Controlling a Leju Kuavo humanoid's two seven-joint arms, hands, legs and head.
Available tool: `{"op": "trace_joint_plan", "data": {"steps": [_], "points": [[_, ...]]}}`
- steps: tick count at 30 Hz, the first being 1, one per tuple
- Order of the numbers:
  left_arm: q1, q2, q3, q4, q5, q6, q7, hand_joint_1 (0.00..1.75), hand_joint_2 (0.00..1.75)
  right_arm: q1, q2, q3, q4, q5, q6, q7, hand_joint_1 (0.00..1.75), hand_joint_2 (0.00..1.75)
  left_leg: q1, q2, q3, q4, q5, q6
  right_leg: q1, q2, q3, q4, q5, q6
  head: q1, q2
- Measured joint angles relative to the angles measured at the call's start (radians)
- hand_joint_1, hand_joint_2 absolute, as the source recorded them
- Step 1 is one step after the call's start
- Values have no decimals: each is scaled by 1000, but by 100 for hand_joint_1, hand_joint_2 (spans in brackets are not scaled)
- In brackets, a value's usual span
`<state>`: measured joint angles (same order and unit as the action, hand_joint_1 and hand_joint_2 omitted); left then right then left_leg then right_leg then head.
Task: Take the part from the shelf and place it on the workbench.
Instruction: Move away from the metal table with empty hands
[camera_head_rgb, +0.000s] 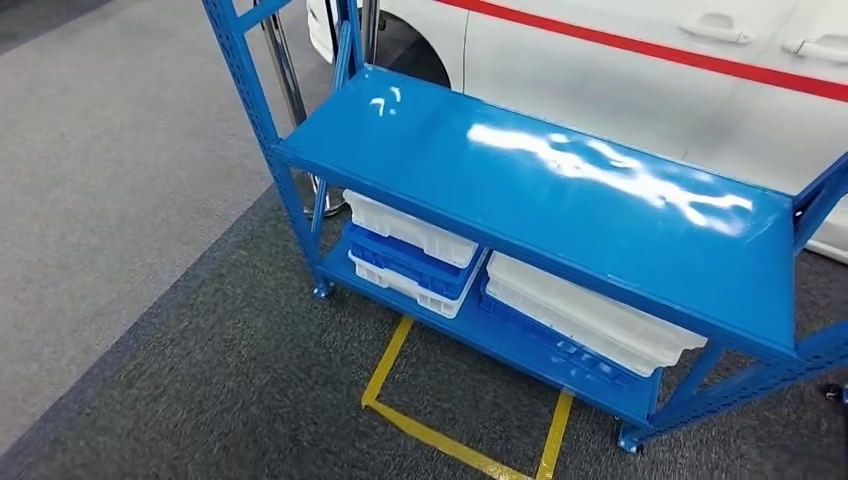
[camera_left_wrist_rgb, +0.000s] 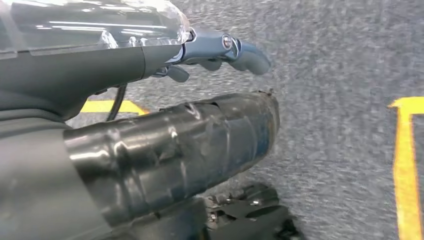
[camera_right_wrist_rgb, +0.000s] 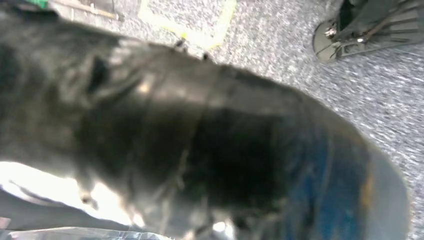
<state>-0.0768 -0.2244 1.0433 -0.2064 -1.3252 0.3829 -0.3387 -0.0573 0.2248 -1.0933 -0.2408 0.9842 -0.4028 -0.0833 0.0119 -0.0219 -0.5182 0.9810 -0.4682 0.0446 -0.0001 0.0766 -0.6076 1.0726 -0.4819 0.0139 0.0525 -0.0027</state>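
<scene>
The part should be among the stacked white and blue moulded plastic trays (camera_head_rgb: 410, 240) on the low board of the blue steel shelf (camera_head_rgb: 560, 190); which one it is, I cannot tell. I judge them light, stiff and rather smooth, best taken at the rim on both long sides. The glossy upper board leaves little room above them. The left hand (camera_left_wrist_rgb: 150, 135) hangs spread and empty over the grey carpet (camera_head_rgb: 250, 380), while the right hand (camera_right_wrist_rgb: 200, 150) is too blurred to tell.
</scene>
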Motion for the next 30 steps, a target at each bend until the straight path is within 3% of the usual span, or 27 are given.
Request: {"op": "trace_joint_plan", "data": {"steps": [2,3,4,5,6,8,10,12,13,15,17,19,20,21,23,25,27,29,30], "points": [[2,0,0,0,0,0,0,0,0,-2,0,0,0,0,4,1,0,0,-1,28,3,-4,0,4,-6,-49,-56,114,-62,10,2,0],[3,0,0,0,-1,-1,1,0,0,-3,0,0,1,0,6,1,0,0,-1,43,3,-2,-1,4,-10,-59,-86,172,-85,15,2,0],[3,0,0,0,-1,-1,1,0,0,-3,0,0,1,0,7,2,0,0,-1,57,3,-1,-4,2,-15,-65,-102,202,-89,20,2,0],[3,0,0,0,-1,-1,1,0,0,-2,-1,0,1,0,8,2,0,0,-1,70,3,2,-7,1,-19,-70,-99,198,-75,25,2,0],[2,-1,0,0,-1,-1,1,0,0,-2,-1,0,1,0,9,3,0,0,0,81,5,5,-11,-2,-23,-77,-77,155,-45,28,2,0],[0,-1,0,0,-1,-2,1,0,0,-2,-1,0,1,1,12,4,0,0,-1,101,7,14,-22,-13,-24,-115,-9,27,10,27,2,0],[0,-1,0,0,0,-2,0,0,0,-5,-1,0,1,2,15,5,0,0,-5,117,11,20,-33,-27,-19,-139,24,-36,25,15,1,0],[-3,-1,0,0,0,-2,-1,0,0,-4,-1,0,1,3,15,5,0,0,-6,132,19,19,-39,-39,-14,-124,23,-37,22,0,1,0],[-5,-1,0,0,0,-2,-1,0,0,-3,-1,0,1,3,15,5,0,0,-4,129,23,21,-43,-45,-16,-114,23,-39,23,-7,1,0],[-6,-1,0,0,0,-2,-2,0,0,-3,-1,0,1,3,15,7,0,0,1,95,10,62,-77,-54,-20,-96,24,-45,28,-20,0,0],[-3,-1,0,0,-2,-2,-2,0,0,-6,-1,0,1,4,15,14,0,0,2,50,-43,178,-143,-57,-19,-81,23,-47,30,-30,0,0],[1,-1,0,0,-6,-2,-1,0,87,-7,-1,0,2,8,20,34,0,0,2,35,-101,290,-178,-57,-15,-64,23,-46,29,-35,0,0],[1,-1,0,0,-10,-1,1,0,131,-6,-1,0,2,11,24,47,0,0,2,33,-112,303,-167,-56,-14,-56,24,-45,29,-35,0,0],[2,-1,-1,0,-13,0,3,0,175,-6,-1,0,3,15,29,61,0,0,2,32,-105,275,-137,-54,-13,-50,26,-44,28,-34,0,0],[2,-1,-3,0,-19,1,7,0,175,-5,0,0,4,20,37,84,0,0,2,26,-58,150,-61,-47,-12,-40,29,-41,25,-30,0,0],[0,0,-7,0,-24,1,9,0,175,-6,1,1,6,25,38,101,0,87,-1,18,-25,57,-25,-39,-9,-34,28,-38,23,-21,0,0],[-2,0,-12,0,-28,2,12,0,175,-6,2,1,7,31,38,113,0,175,-5,15,-22,39,-23,-31,-8,-31,26,-39,25,-9,1,0],[-2,-1,-15,0,-29,2,13,0,175,-5,3,2,7,36,36,120,0,175,-2,19,-18,31,-15,-17,-11,-36,23,-30,17,2,1,0],[-2,-1,-16,0,-29,1,14,0,175,-5,4,2,7,37,35,122,0,175,0,22,-16,27,-11,-9,-12,-44,13,-6,0,6,1,0]]}}
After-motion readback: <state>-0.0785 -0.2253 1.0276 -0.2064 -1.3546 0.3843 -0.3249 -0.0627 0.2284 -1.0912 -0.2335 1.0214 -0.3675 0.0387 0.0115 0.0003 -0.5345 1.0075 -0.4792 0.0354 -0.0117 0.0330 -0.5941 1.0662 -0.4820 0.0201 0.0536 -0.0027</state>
